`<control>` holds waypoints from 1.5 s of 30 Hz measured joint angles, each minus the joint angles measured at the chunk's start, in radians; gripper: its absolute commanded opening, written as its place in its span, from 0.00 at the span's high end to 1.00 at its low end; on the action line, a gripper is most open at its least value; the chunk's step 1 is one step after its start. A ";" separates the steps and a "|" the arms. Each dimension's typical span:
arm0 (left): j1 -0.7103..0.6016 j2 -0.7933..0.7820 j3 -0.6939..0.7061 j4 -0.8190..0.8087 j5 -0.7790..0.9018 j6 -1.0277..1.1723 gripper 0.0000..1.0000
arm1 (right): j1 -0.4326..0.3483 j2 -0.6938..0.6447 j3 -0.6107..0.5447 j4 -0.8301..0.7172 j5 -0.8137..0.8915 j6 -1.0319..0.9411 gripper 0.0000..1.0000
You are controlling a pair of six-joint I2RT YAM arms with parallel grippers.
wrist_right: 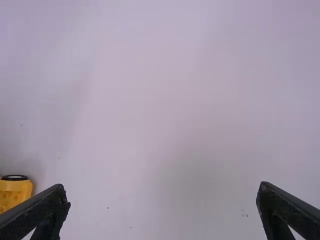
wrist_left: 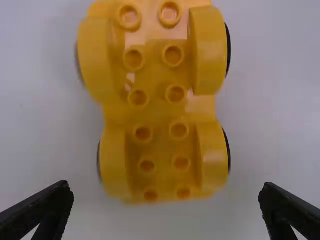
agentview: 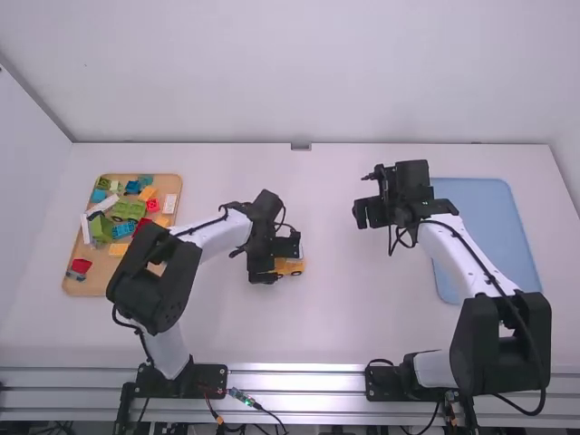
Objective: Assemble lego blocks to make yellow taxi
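Above yellow chassis (wrist_left: 157, 112), left hand (agentview: 277, 261) spread; right hand (agentview: 370, 210) spread too, short of edge of blue mat (agentview: 480, 227).

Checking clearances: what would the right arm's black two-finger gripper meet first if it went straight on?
Probably the flat white tabletop; the yellow studded toy car base lies off to one side. The gap's depth is unclear.

A blue mat (agentview: 497, 227), perhaps a shallow tray, lies on the right side of the white table (agentview: 353, 317). Silvery rails (agentview: 299, 381) run along the near edge; a small grey bracket (agentview: 301, 147) sits at the far edge, against the pale wall (agentview: 299, 72).
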 measured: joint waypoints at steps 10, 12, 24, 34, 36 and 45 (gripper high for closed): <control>0.111 -0.039 0.283 -0.212 -0.138 -0.138 0.01 | 0.000 0.000 0.000 0.000 0.001 -0.001 0.01; 0.158 -0.042 0.295 -0.193 -0.158 -0.188 0.01 | 0.000 0.000 0.000 0.000 0.001 0.000 0.01; 0.653 -0.045 0.303 -0.098 -0.048 -0.486 0.01 | 0.000 0.000 0.000 0.028 0.001 0.000 0.01; 0.864 -0.045 0.303 -0.076 -0.220 -1.010 0.01 | 0.000 0.000 0.000 0.071 0.001 -0.001 0.01; 0.865 -0.045 0.303 -0.066 -0.257 -1.057 0.01 | 0.000 0.000 0.000 0.082 0.001 -0.002 0.01; 0.863 -0.045 0.296 0.045 -0.378 -1.073 0.01 | 0.000 0.000 0.000 0.114 0.001 0.038 0.01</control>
